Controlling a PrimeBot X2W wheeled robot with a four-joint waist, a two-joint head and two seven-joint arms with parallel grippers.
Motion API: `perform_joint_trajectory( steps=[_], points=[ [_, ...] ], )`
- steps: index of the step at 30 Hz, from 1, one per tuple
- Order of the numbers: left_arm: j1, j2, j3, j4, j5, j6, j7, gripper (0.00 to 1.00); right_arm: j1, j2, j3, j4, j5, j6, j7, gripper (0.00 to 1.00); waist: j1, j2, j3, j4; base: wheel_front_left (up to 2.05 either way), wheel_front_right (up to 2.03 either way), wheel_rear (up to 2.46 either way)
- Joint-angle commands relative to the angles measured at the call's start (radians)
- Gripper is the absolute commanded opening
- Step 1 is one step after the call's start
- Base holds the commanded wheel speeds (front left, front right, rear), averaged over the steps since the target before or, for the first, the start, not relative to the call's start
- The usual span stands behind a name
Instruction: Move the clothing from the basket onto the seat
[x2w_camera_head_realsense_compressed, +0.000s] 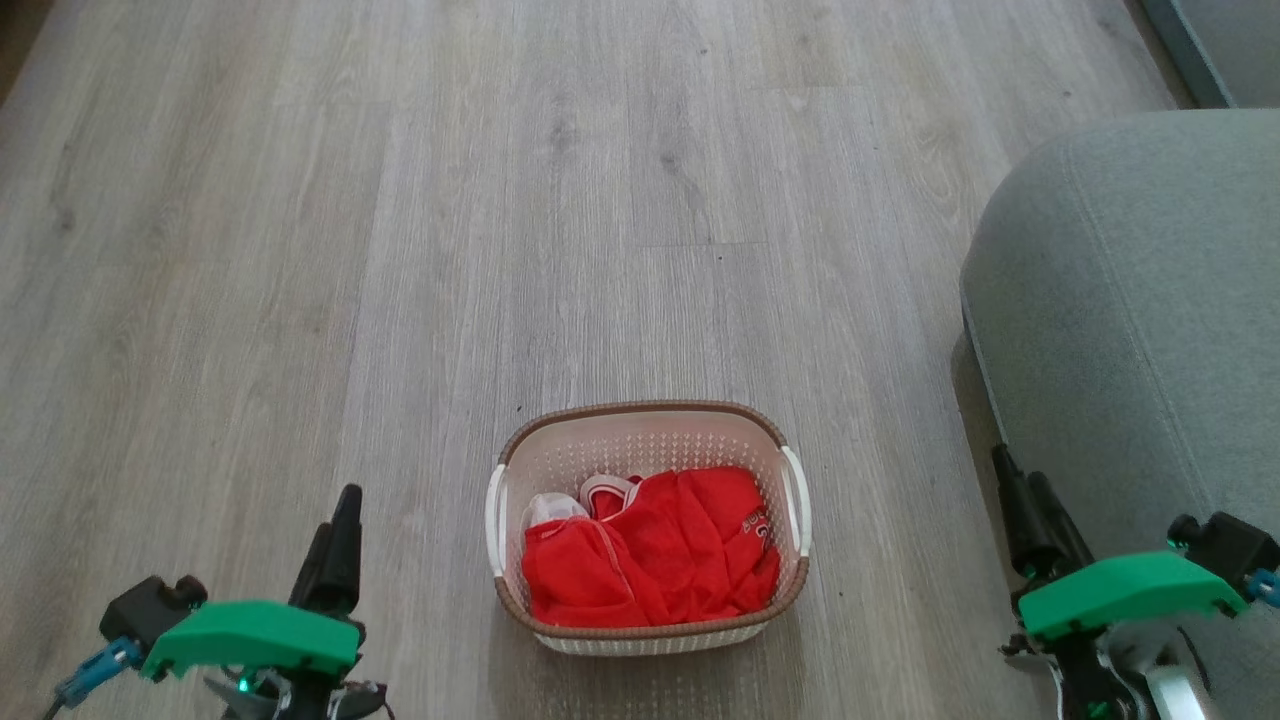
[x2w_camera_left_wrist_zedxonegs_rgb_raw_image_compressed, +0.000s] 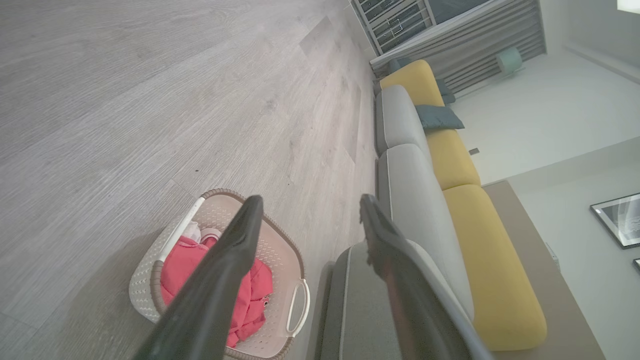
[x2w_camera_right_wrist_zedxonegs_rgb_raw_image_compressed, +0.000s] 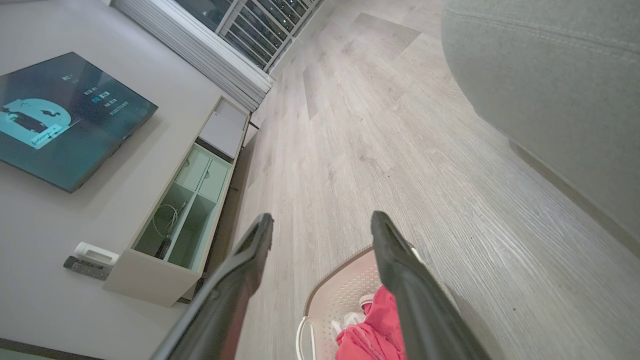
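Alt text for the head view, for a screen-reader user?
Cream perforated basket holding crumpled red clothing sits on a grey wood-look floor, bottom centre. A grey seat cushion is at the right edge; the left claw and right claw flank the basket, both empty.

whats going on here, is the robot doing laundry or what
A two-armed robot is about to move laundry. The red sports clothing lies heaped in the white basket on the wood-look floor in front of it. The grey seat stands to its right. The left gripper and right gripper hang either side of the basket, jaws open and empty. Nothing is picked up yet.
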Motion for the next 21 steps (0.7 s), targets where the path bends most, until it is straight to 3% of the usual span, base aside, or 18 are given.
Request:
perform_joint_trajectory(
  steps=[1,21],
  points=[
    [-0.051,0.008,0.010,-0.038,0.037,0.005,-0.014,1.00,-0.057,-0.020,0.013,-0.037,-0.044,0.000,-0.017,1.00,0.0000,0.0000,0.000,0.000,0.00,0.00,0.00],
    [-0.056,0.010,0.002,-0.047,0.261,0.020,-0.072,1.00,-0.060,-0.030,0.048,-0.024,-0.302,0.000,-0.076,1.00,0.0000,0.0000,-0.005,0.003,0.00,0.00,0.00]
  ],
)
